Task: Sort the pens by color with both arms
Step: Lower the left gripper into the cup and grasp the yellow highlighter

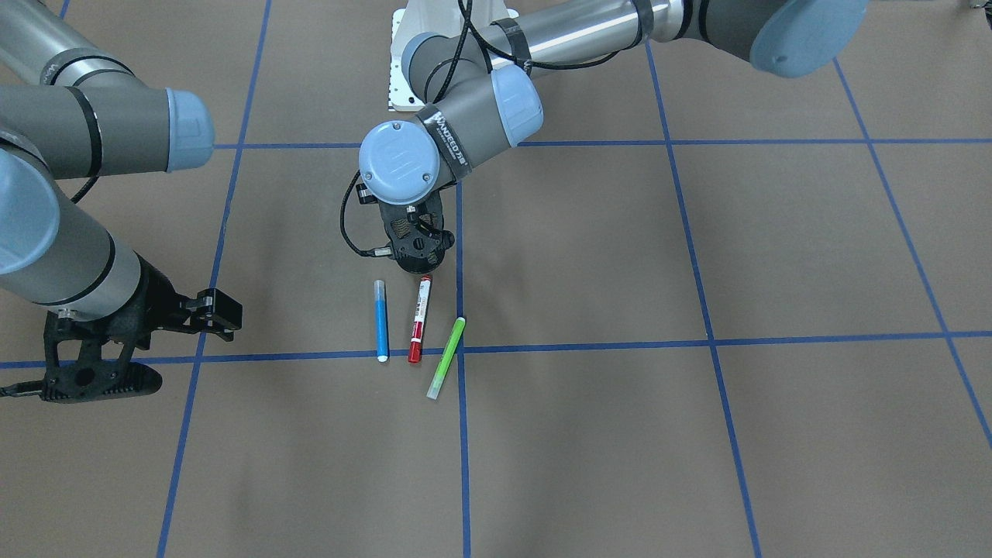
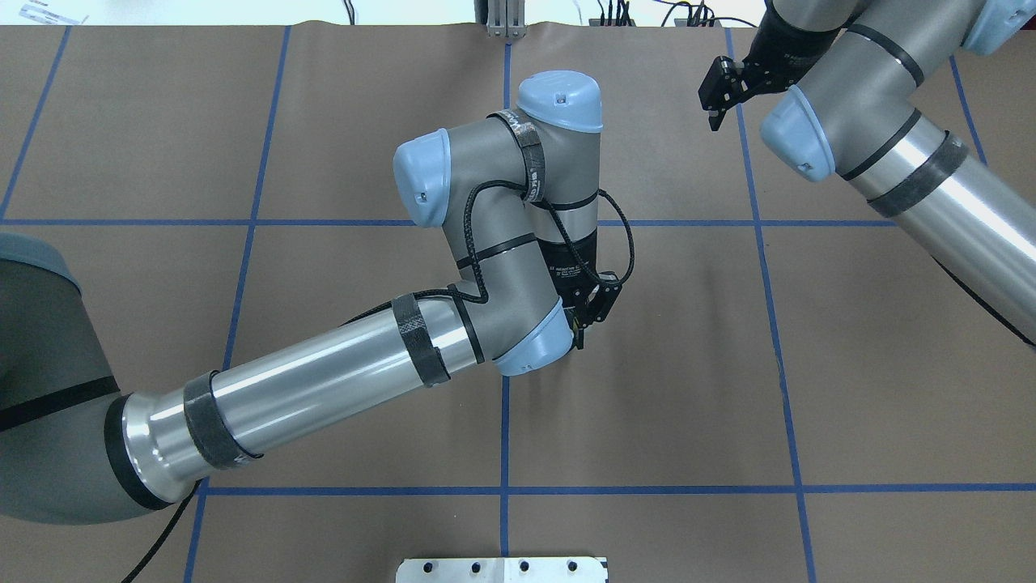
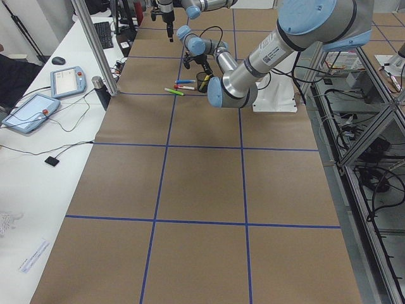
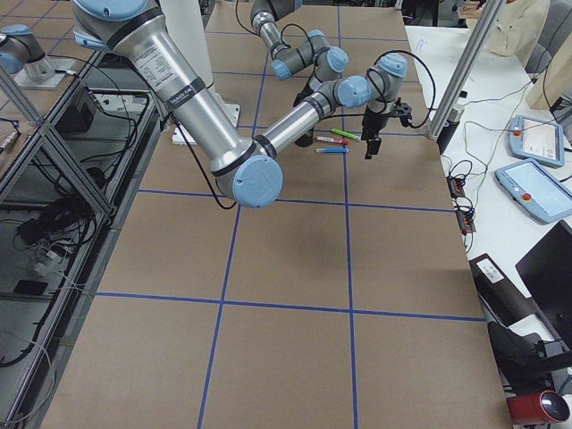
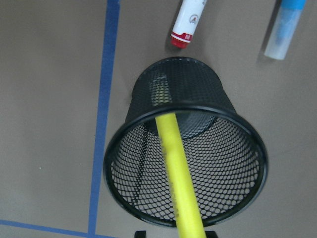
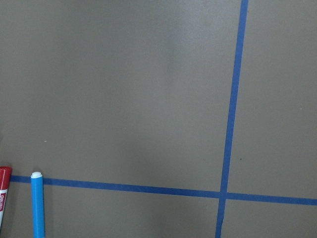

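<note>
Yellow is the pen nearest the left gripper. In the left wrist view it slants from the bottom edge up the middle of the frame into the black mesh cup. Its far end is down inside the cup and its barrel lies across the near rim. Two black fingertips show at the bottom edge, one on either side of the barrel and set wider than it, so the jaws stand apart and do not pinch it.

Above the cup in that view lies the red-capped pen, and at the upper right the blue pen. In the front-facing view the blue pen, the red-capped pen and the lime green pen lie side by side just below centre, none touching another.

The right gripper hangs near the left edge, well apart from them. Whether its fingers are apart or together I cannot tell.
</note>
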Controlling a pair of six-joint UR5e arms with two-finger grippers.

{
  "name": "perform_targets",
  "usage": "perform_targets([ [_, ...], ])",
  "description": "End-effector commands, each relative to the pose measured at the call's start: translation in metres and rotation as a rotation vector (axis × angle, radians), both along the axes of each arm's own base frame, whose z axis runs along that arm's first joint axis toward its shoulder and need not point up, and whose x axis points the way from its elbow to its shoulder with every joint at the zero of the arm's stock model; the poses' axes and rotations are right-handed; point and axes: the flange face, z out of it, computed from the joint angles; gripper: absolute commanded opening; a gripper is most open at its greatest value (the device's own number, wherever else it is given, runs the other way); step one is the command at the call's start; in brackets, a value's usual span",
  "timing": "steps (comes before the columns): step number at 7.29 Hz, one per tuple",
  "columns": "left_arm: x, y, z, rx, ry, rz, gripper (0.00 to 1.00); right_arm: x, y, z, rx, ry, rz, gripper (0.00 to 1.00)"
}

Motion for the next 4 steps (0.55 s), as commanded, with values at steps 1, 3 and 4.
perform_targets([
  [1, -0.0004, 0.0, 0.001, 0.003, 0.0, 0.0, 0.32, -0.0002, -0.0004, -0.0005, -0.001, 0.0, 0.001, 0.98],
  [3, -0.001, 0.0004, 0.0009, 0.004, 0.001, 0.0, 0.24, -0.0001, -0.0002, 0.0006, -0.002, 0.001, 0.001, 0.98],
  [4, -0.0029, 0.0001, -0.0004, 0.008, 0.006, -0.001, 0.21, -0.0013, 0.0, 0.0013, -0.005, 0.002, 0.001, 0.98],
])
